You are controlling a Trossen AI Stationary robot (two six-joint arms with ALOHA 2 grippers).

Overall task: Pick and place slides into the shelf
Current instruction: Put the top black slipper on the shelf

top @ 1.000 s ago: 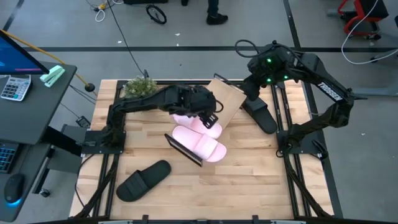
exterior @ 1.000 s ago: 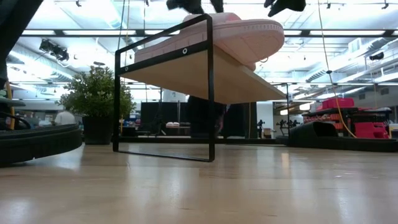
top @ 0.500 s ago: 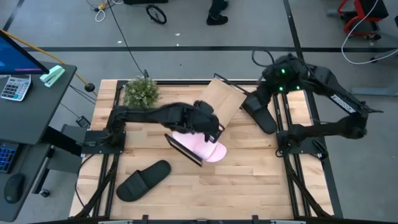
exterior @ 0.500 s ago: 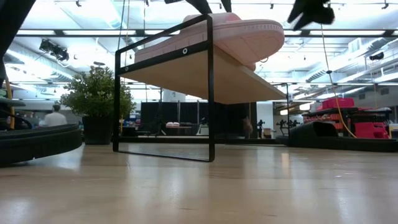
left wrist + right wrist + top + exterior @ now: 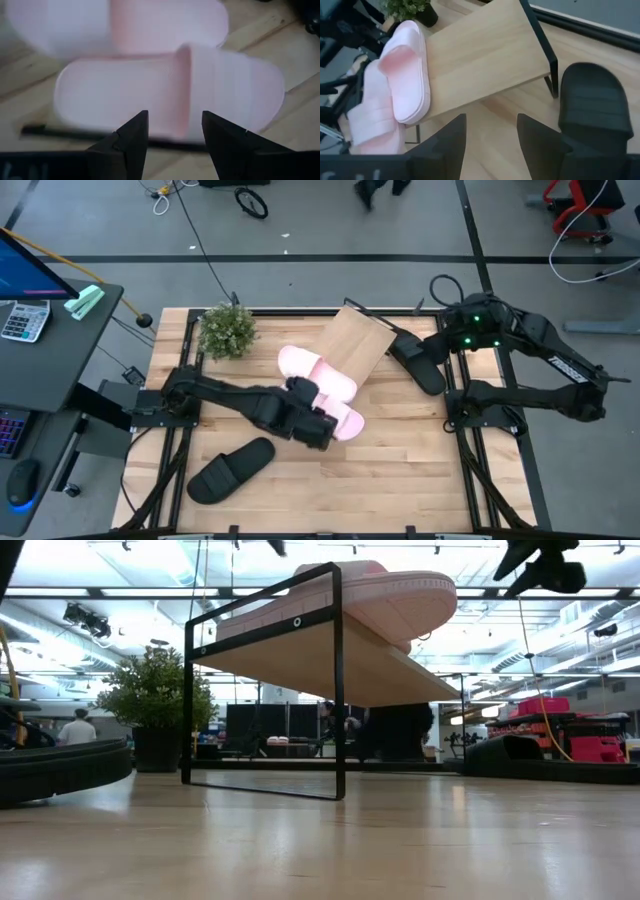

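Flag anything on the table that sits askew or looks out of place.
The shelf stands diagonal to the table edges. Both pink slides crowd one end, one overhanging the edge. Two black slides lie on the table, not shelved.

The slatted wooden surface (image 5: 400, 460) carries the shelf (image 5: 352, 345), set at an angle near the middle, a small potted plant (image 5: 225, 330) at a far corner, one black slide (image 5: 230, 470) near the front edge and another black slide (image 5: 418, 365) just beside the shelf's far end. Two pink slides (image 5: 315, 372) lie side by side on the shelf's board.
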